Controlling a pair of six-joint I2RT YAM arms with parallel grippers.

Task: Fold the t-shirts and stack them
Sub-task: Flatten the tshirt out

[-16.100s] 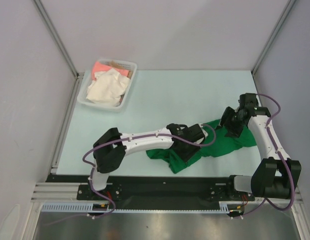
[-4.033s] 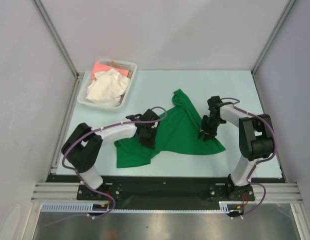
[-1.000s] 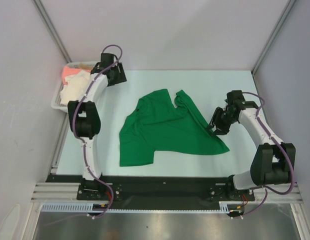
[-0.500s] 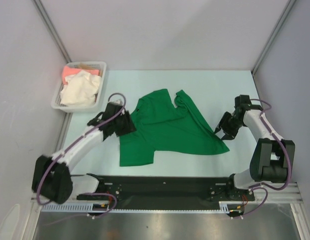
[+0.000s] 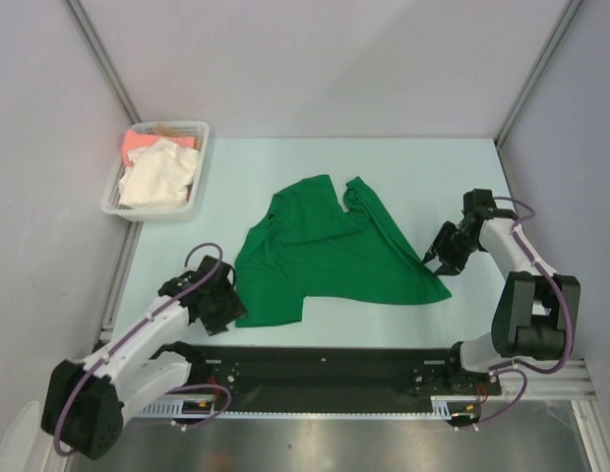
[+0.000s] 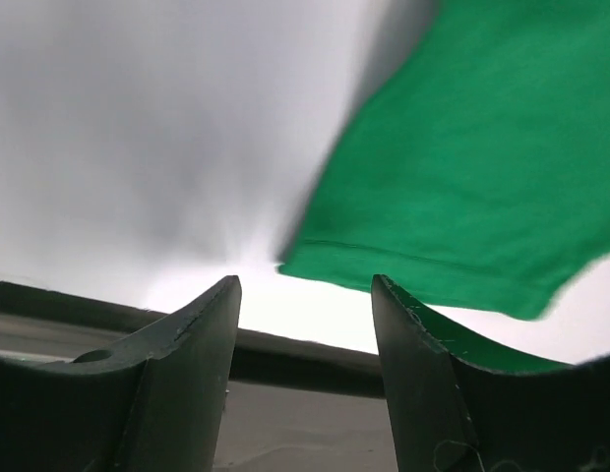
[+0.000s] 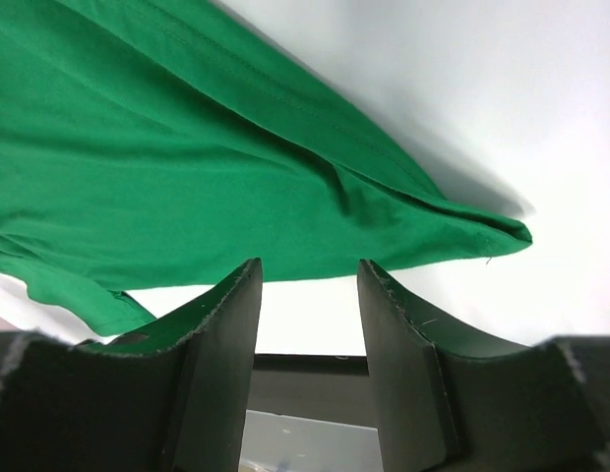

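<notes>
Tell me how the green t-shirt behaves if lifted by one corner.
Probably floppy: the green t-shirt lies flat with folds, so it should sag. The cloth looks thin, so likely light. A push would probably bunch it.

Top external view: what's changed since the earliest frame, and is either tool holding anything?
The green t-shirt, earlier bunched at the near edge, now lies spread out mid-table. The basket has shifted left. The left tool has come to the shirt's near-left corner and the right tool to its right corner. Both are open and empty. The cream-white shirt and pink shirt remain in the basket.
</notes>
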